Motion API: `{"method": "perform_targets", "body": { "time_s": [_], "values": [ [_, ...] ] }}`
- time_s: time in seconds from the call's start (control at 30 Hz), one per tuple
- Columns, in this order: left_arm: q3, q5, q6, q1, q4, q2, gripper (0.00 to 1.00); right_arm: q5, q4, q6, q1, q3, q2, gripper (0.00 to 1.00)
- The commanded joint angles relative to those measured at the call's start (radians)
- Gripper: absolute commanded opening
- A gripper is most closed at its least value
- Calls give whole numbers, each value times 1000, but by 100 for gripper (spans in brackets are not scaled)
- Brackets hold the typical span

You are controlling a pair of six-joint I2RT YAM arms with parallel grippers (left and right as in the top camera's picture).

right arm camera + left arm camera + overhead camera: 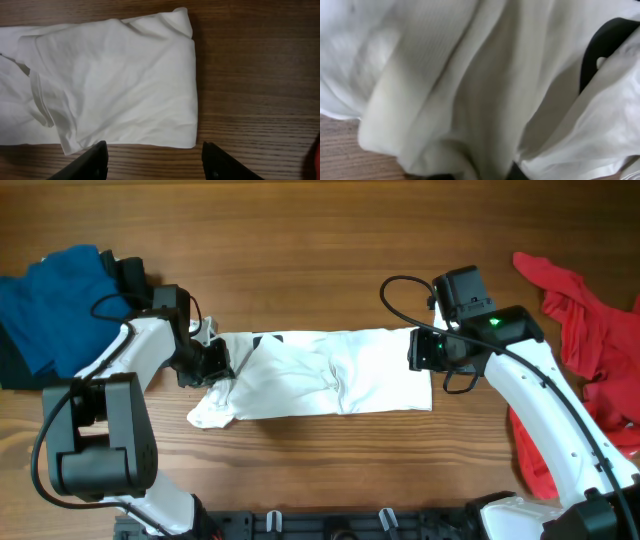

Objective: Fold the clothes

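T-shirt (330, 370) folded into a long band on the counter (320, 240). Left end effector (213, 362) at its left end, buried in cloth; finger state cannot be told. Right end effector (159, 162), fingers apart, above its right end. Blue garment (55, 295) beyond its left end, red garment (600, 340) beyond its right.

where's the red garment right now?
Overhead view: the red garment lies bunched along the right edge, just outside the right arm, well apart from the white T-shirt at centre.
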Motion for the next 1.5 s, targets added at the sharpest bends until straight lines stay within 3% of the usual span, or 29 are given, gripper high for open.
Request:
{"method": "perform_targets", "body": {
  "time_s": [0.0, 0.17, 0.33, 0.53, 0.8, 1.07, 1.47],
  "values": [
    [-3, 11, 5, -3, 17, 11, 6, 20, -5, -3, -2, -6, 4, 61],
    [-2, -8, 5, 0, 23, -11, 4, 17, -7, -3, -2, -6, 4, 60],
    [42, -163, -7, 42, -20, -88, 4, 17, -11, -2, -2, -6, 4, 61],
    [121, -224, -25, 113, -44, -156, 4, 17, -11, 2, -2, -6, 4, 61],
    [243, -166, -26, 114, -145, -159, 4, 17, -7, 3, -2, -6, 4, 61],
    [266, 14, -92, -47, -204, -162, 4, 17, -13, 4, -2, -6, 4, 61],
    [288, -52, -330, -400, -107, -161, 4, 17, -25, -5, -2, -6, 4, 61]
  ]
}}
